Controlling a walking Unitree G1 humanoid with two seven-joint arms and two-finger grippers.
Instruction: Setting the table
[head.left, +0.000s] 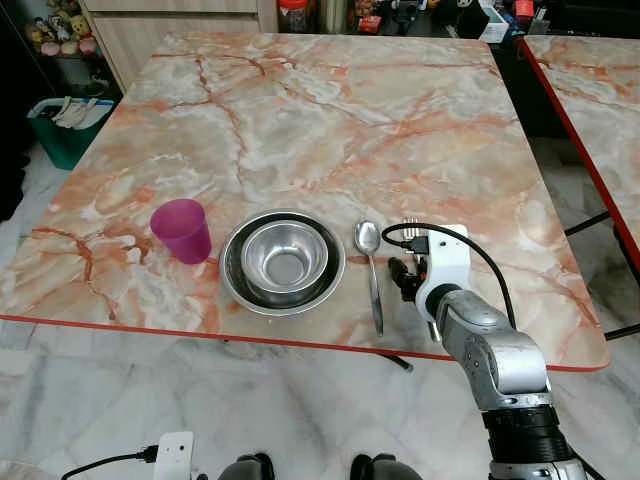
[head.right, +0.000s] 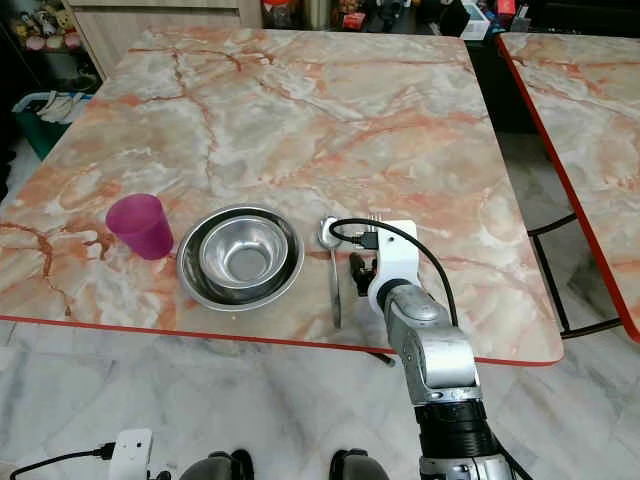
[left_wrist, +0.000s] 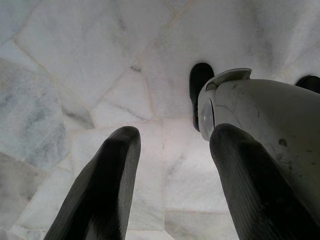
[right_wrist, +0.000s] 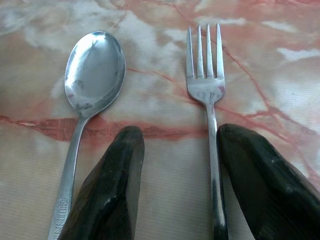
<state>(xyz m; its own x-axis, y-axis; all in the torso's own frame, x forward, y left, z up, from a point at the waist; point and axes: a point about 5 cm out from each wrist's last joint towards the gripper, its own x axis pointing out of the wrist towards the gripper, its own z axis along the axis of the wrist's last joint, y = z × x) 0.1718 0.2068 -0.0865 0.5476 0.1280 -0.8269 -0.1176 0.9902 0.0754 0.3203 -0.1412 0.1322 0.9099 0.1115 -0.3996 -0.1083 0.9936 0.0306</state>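
The right gripper (right_wrist: 175, 185) hovers low over the table (head.left: 330, 120), fingers spread, empty. The fork (right_wrist: 207, 95) lies between them, the spoon (right_wrist: 90, 85) just outside. Lifting carelessly could nudge either askew.

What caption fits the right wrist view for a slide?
Open right gripper straddles the fork handle on the marble table, spoon alongside.
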